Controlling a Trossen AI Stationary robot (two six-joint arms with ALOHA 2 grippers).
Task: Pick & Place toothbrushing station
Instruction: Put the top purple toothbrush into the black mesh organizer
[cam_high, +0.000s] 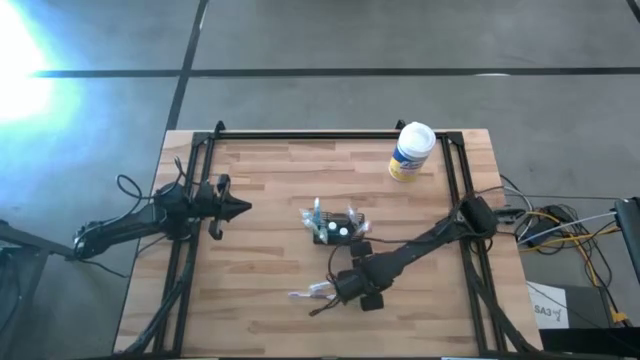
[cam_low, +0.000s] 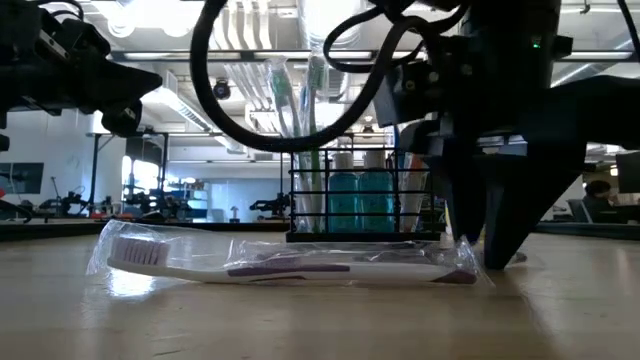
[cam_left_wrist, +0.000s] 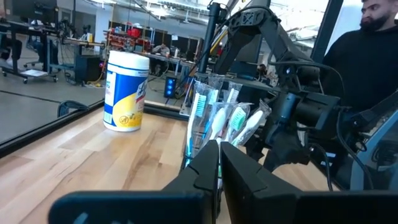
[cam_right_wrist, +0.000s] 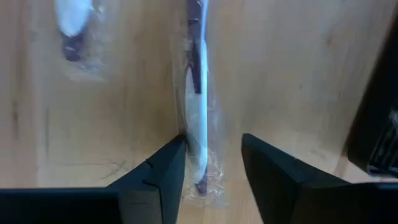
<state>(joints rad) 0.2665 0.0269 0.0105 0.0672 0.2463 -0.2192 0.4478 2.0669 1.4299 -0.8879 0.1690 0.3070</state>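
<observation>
- High view: the toothbrushing station (cam_high: 336, 228), a small black holder, stands near the middle of the wooden table (cam_high: 260, 180). The right gripper (cam_high: 330, 291) is down at the table's near edge over a wrapped toothbrush (cam_high: 310, 293). The left gripper (cam_high: 238, 209) waits well apart over the table's left side. A white-and-yellow canister (cam_high: 411, 151) stands at the far right corner.
- Low view: the toothbrush (cam_low: 290, 268) lies flat in clear wrap, bristles pointing left, with the right arm's fingers planted at its handle end. Behind it the station (cam_low: 365, 205) already holds upright brushes, a detail also visible from above.
- Left wrist view: the left fingers (cam_left_wrist: 202, 171) are pressed together, empty, facing the station (cam_left_wrist: 214, 127) and canister (cam_left_wrist: 125, 90). A person stands beyond the table.
- Right wrist view: only here is the gap plain, with the fingers (cam_right_wrist: 155, 171) parted astride the toothbrush (cam_right_wrist: 198, 93), which lies close against one of them. The pick looks under way; next, it seems, comes closing squarely on the slippery wrap before lifting towards the station.
</observation>
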